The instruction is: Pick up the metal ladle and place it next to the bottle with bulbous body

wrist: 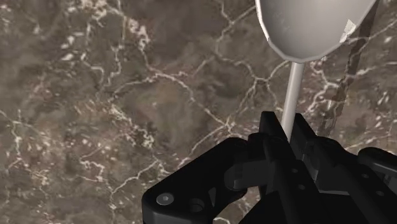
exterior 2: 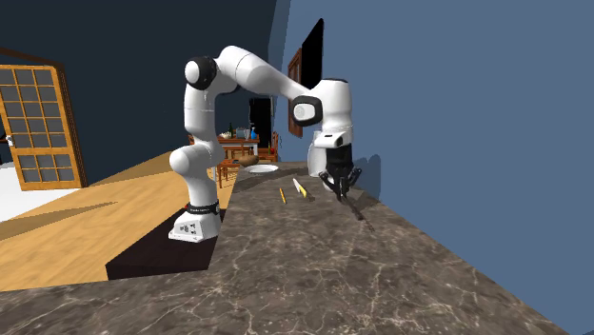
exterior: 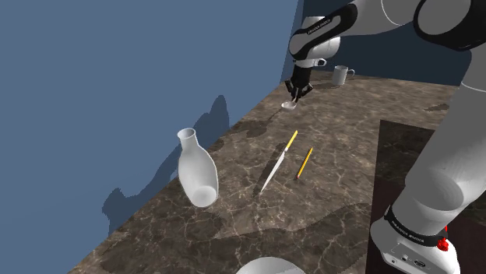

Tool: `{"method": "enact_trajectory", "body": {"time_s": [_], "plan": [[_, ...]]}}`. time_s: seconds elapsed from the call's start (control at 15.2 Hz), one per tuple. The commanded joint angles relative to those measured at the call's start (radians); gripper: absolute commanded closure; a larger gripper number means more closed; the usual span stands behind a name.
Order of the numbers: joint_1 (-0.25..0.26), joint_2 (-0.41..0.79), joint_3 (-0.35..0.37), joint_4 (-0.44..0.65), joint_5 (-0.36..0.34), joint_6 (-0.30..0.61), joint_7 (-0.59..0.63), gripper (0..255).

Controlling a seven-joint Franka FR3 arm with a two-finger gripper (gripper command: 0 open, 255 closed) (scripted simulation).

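1. Nearest the shoulder camera, a white rounded object (exterior: pixel 269 266) sat at the edge of the marble counter (exterior: pixel 234 233).
2. Beyond it stood the white bottle (exterior: pixel 195 167) with its bulbous body.
3. Farther on, a yellow-handled knife (exterior: pixel 279 162) and a pencil (exterior: pixel 304 163) lay side by side, not touching.
4. Farther still, the gripper (exterior: pixel 298 93) pinched the thin handle of the pale ladle (wrist: pixel 305 25) between its jaws. The bowl hung low over the counter, well apart from the bottle.
5. A mug (exterior: pixel 340 75) stood at the back.
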Motion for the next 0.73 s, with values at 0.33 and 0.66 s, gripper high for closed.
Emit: {"method": "enact_trajectory", "body": {"time_s": [0.33, 0.66], "plan": [[0.001, -0.032, -0.001, 0.055, -0.011, -0.086, 0.014, 255], [0.001, -0.048, -0.002, 0.103, -0.017, -0.150, 0.022, 255]]}}
